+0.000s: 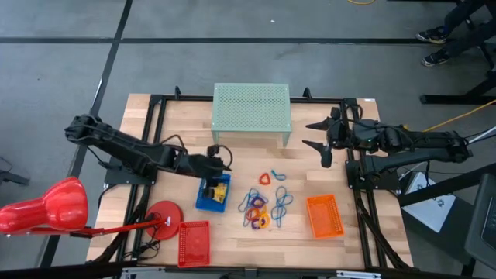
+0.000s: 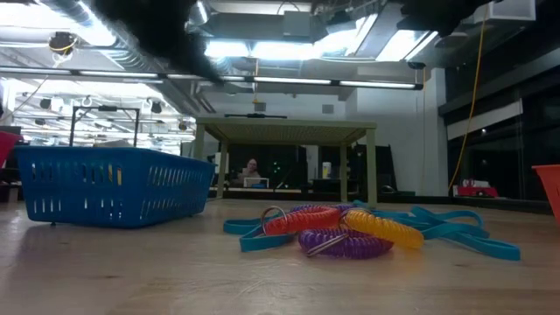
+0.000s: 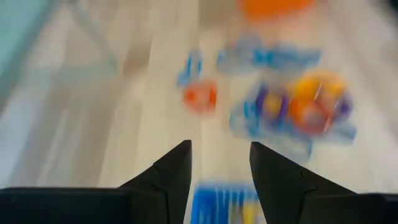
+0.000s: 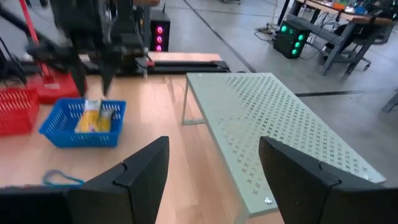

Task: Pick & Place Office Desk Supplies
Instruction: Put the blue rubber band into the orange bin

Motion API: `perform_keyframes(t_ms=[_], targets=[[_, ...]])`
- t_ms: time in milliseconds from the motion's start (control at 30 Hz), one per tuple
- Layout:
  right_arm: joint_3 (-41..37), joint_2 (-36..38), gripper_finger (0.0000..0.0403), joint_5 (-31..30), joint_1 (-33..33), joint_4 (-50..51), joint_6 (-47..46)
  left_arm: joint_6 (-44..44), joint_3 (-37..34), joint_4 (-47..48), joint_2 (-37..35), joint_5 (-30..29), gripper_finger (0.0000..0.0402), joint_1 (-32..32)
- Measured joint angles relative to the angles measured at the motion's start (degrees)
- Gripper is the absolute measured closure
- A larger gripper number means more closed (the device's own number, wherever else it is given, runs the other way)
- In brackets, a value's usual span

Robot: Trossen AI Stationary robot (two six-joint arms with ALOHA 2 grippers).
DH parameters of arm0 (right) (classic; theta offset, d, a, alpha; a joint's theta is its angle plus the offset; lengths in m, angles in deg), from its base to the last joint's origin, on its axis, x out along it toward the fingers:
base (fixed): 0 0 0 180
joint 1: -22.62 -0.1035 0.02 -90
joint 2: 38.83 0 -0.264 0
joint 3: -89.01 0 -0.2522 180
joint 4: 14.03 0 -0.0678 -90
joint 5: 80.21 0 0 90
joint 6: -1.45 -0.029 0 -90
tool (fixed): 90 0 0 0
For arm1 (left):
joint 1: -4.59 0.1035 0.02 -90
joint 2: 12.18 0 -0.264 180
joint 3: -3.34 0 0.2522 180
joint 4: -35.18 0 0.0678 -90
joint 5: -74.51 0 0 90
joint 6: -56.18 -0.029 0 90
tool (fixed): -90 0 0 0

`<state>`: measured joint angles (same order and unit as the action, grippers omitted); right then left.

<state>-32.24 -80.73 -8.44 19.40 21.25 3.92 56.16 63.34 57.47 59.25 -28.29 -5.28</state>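
Yellow packets (image 1: 218,191) lie inside the blue tray (image 1: 211,194), also seen in the right wrist view (image 4: 95,116). A heap of blue wire loops and small red, orange, pink and purple loops (image 1: 264,205) rests on the wood at mid-table, close in the low view (image 2: 350,231). My left gripper (image 1: 226,163) hangs open and empty above the blue tray's far end (image 3: 219,165). My right gripper (image 1: 319,135) waits open near the table's far right, beside the green shelf (image 4: 214,168).
A pale green perforated shelf (image 1: 251,108) stands at the far middle. An orange tray (image 1: 324,216) sits right of the loops, a red tray (image 1: 194,243) at the near left. A red desk lamp (image 1: 54,208) with round base (image 1: 164,215) stands left.
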Motion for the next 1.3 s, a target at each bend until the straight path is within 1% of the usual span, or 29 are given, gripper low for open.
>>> perform_keyframes(t_ms=[67, 100, 167, 267, 400, 467, 567, 800, 933, 1133, 1200, 1300], targets=[[0.00, -1.26, 0.0153, -0.20, 0.02, -1.19, 0.98, -2.88, 0.07, -5.61, 0.88, 2.54, 0.0242, 1.79], [0.00, -1.87, 0.0153, -0.21, 0.01, -1.86, 0.75, -3.58, 0.04, -6.98, 1.38, 3.06, 0.0242, 2.69], [0.00, -3.09, 0.0153, -0.05, 0.02, -3.24, -0.94, -4.05, 0.13, -11.15, 4.06, 3.56, 0.0242, 4.49], [0.00, -4.92, 0.0153, 2.70, 0.02, -3.55, -4.80, -3.90, -0.07, -15.30, 9.52, 6.41, 0.0242, 6.25], [0.04, -7.84, 0.0158, 7.45, -0.19, -1.55, -6.44, -3.91, -0.02, -24.89, 17.53, 10.01, 0.0242, 7.00], [0.02, -9.70, 0.0162, 8.25, -0.28, 0.70, -6.50, -4.36, -0.02, -29.52, 20.71, 11.08, 0.0242, 7.42], [0.02, -12.54, 0.0169, 8.81, -0.29, 2.76, -6.55, -5.65, -0.02, -34.13, 23.53, 10.98, 0.0242, 8.20], [0.02, -16.64, 0.0176, 9.27, -0.31, 2.08, -6.53, -7.53, 0.28, -34.10, 24.57, 11.21, 0.0242, 9.45], [0.02, -18.96, 0.0176, 9.27, -0.37, 2.13, -8.92, -7.73, 0.28, -34.19, 24.03, 11.22, 0.0242, 8.92], [0.02, -23.68, 0.0176, 9.60, -1.54, 2.93, -11.95, -10.08, 0.26, -33.69, 22.69, 8.00, 0.0242, 7.17], [0.02, -25.38, 0.0176, 7.61, -2.31, 3.20, -12.56, -9.59, -0.22, -33.69, 22.54, 7.94, 0.0242, 7.08], [0.02, -27.88, 0.0176, 4.14, -3.55, 4.58, -12.31, -8.10, -2.94, -36.66, 22.45, 7.89, 0.0242, 7.78]])
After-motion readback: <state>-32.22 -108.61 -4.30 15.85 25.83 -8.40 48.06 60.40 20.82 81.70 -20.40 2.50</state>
